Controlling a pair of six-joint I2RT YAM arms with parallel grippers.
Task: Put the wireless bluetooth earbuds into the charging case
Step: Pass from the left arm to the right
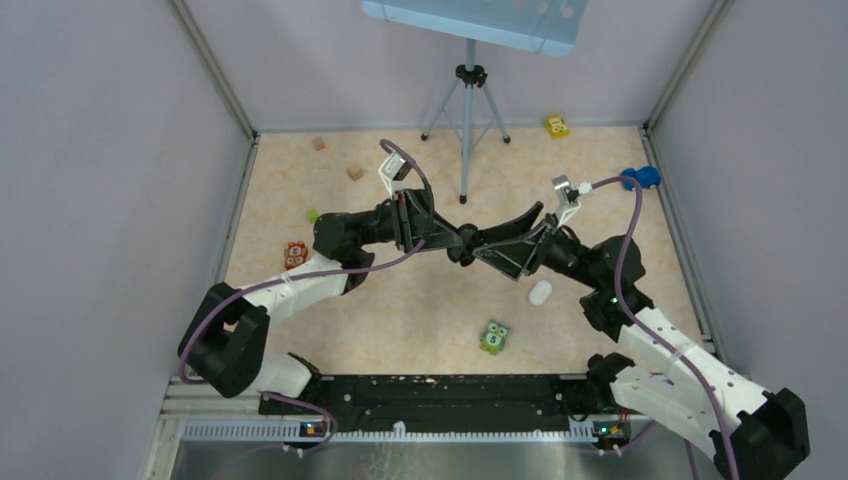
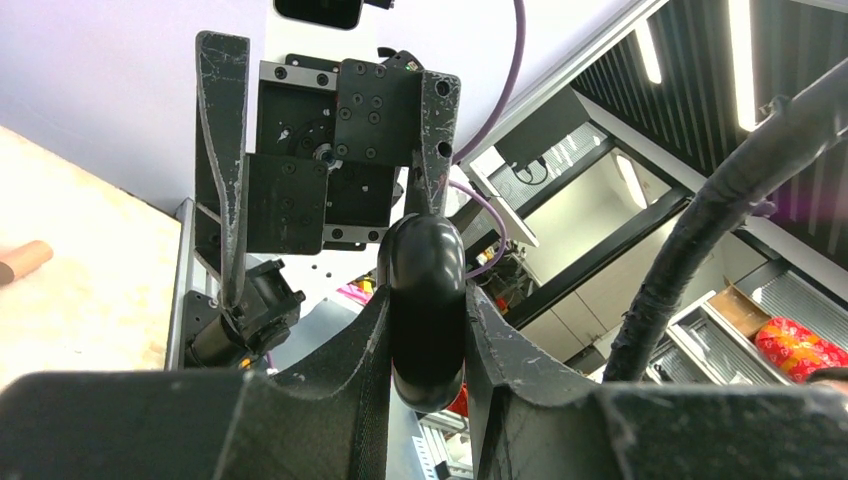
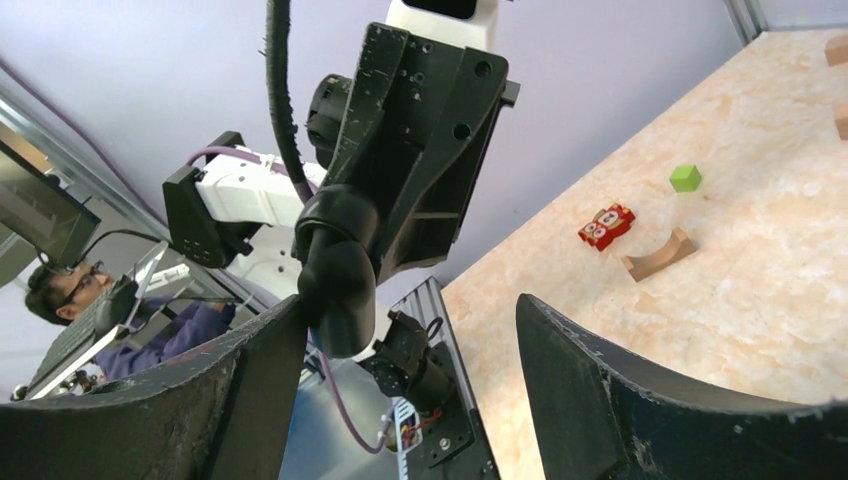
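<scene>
Two arms meet nose to nose, well up off the middle of the table [image 1: 420, 300]. The left gripper [image 2: 427, 300] is clamped on the black charging case [image 2: 424, 270], a finger pressed to each side and the rounded end poking out past the fingertips. I cannot tell whether the lid is open. Facing it, the right gripper [image 3: 412, 315] is spread wide with nothing in its grasp. The case sits between its fingers, hard up against one of them and well apart from the other. The earbuds are too small to pick out in any view. Down on the table, a white case [image 1: 540, 292] lies on its own just beside the right arm. A green owl block [image 1: 494, 337] sits nearer the bases and a red owl block [image 1: 295, 254] is off by the left arm
</scene>
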